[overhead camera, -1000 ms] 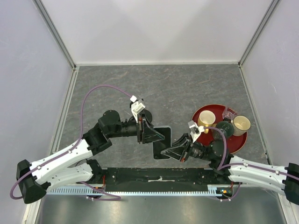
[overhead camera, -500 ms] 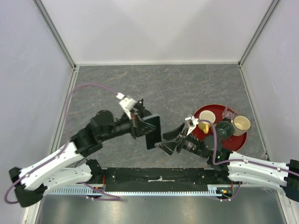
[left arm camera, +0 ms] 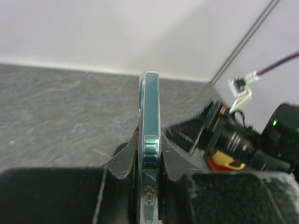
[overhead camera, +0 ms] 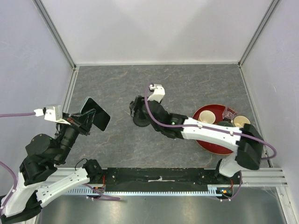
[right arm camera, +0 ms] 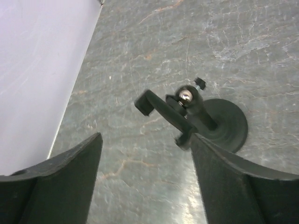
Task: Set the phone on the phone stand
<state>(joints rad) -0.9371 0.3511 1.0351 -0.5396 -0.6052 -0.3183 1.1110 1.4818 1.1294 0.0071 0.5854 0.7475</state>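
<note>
the left gripper (overhead camera: 87,119), raised near the left wall (overhead camera: 28,70), grips the phone (overhead camera: 96,113) edge-on, well apart from the phone stand (right arm camera: 196,112), which is upright on open grey table (overhead camera: 187,88) under the wide-open right gripper (right arm camera: 145,139), that arm reaching leftward past the red tray (overhead camera: 219,148).

On the right side of the grey marbled table (overhead camera: 187,84) you'll find a round red tray (overhead camera: 217,148). It carries one cream cup (overhead camera: 206,116), a second cream cup (overhead camera: 240,120) and a small clear glass (overhead camera: 229,112).
</note>
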